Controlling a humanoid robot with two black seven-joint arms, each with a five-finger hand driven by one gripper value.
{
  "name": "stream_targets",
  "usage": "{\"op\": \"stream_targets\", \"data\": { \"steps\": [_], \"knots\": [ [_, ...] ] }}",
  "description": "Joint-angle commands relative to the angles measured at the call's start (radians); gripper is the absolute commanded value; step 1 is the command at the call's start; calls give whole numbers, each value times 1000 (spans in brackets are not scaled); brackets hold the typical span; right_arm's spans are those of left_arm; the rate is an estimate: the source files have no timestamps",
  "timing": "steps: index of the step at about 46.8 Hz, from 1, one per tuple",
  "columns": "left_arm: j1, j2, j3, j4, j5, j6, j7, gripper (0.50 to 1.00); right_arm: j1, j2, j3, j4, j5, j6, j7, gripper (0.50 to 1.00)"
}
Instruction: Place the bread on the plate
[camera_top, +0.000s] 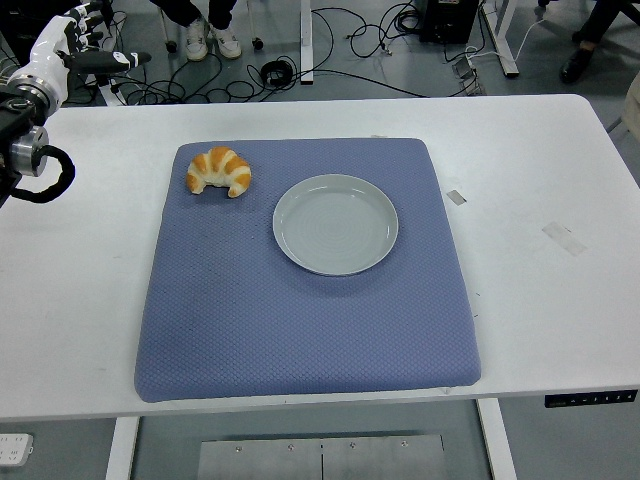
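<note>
Clearly the task has not started yet: the croissant (219, 172) lies on the blue mat (300, 300), near the mat's far left corner, and the grey plate (335, 224) stands empty on the same mat, just to the right of the croissant and a little nearer to the robot. The two are close but they do not touch.

The left hand (80, 45) is raised at the far left, beyond the mat's left edge and well apart from the croissant. Its black fingers (110, 57) look loosely extended and they grasp nothing. The right hand is not in the picture.

From here I see some risks. The croissant is soft and curved, so a grasp that closes too hard could crush it or break off one of its tips, while a grasp that is too light could let it slip during the lift. It also lies near the mat's corner; if the hand arrives low from the left, the fingers may push it along the mat instead of enclosing it. The plate is shallow and smooth, so a release from too high, or over the rim, could let the croissant roll back onto the mat. A careless move could also push the plate itself.
</note>
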Motion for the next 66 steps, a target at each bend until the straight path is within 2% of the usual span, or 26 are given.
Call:
{"op": "stream_targets", "data": {
  "steps": [1,40,66],
  "knots": [
    [1,0,0,0,0,2,0,974,0,0,0,0,0,0,0,1000],
    [7,9,-57,0,1,0,-16,977,0,0,0,0,0,0,0,1000],
    [-8,44,78,-15,95,2,3,971,0,0,0,0,0,0,0,1000]
  ]
}}
